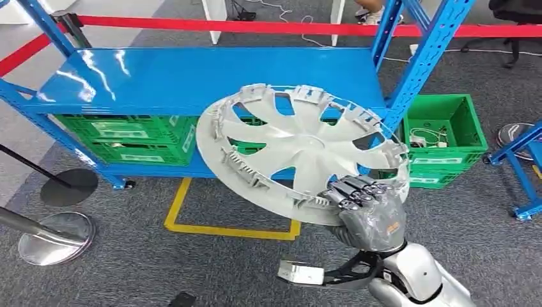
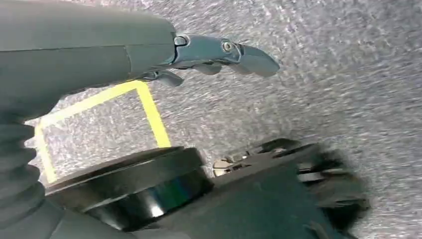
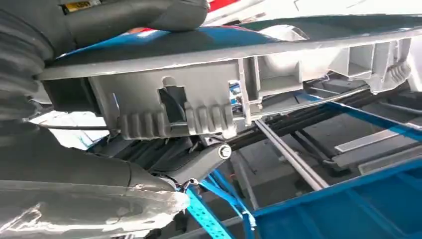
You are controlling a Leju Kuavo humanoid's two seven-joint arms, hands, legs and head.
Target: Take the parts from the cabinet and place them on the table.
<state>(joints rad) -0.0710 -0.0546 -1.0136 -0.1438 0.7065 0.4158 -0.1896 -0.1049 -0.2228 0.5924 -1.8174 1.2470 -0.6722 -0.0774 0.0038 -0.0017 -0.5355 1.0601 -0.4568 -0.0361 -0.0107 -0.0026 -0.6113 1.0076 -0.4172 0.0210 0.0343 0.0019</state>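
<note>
Gripping one grey hubcap (image 1: 300,150) by near rim at centre frame, right hand (image 1: 367,211) fingers curl over edge; hubcap tilted before blue cabinet (image 1: 192,80). Right wrist view adds rim clips underneath. Left hand (image 2: 149,50) empty, fingers extended over carpet. About four green crates (image 1: 447,137); labels unreadable.

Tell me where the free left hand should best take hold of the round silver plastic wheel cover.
Probably the rim opposite the right hand, on the robot's left. The silver wheel cover is tilted, held at its near-right edge only; its ribbed rim and spoke openings give fingers purchase. The left hand hangs empty.
</note>
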